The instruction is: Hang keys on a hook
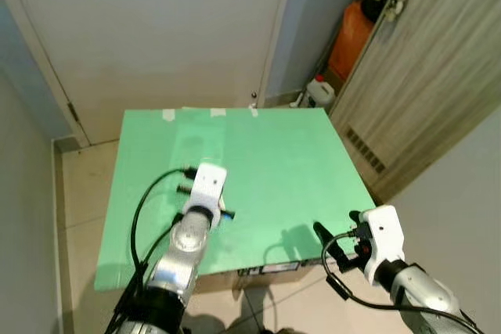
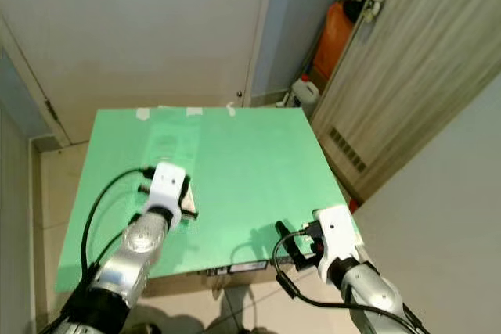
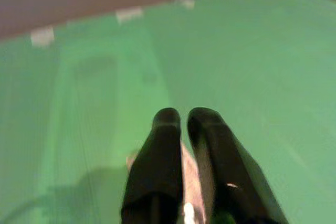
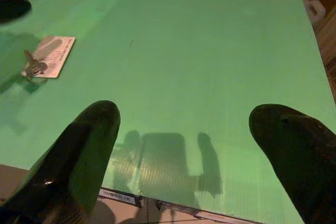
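Meanwhile the left gripper (image 3: 184,121) is reaching down over the green board's (image 1: 297,154) left half, fingers nearly closed above the key (image 4: 32,66) and tag (image 4: 52,55); the right gripper (image 4: 184,129) is hovering wide open, empty, at the near edge.

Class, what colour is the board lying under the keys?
Green board, clearest in the right wrist view.

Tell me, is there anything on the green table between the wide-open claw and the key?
No. In the right wrist view, only bare green table lies between the right gripper and the key, which rests on a pale card.
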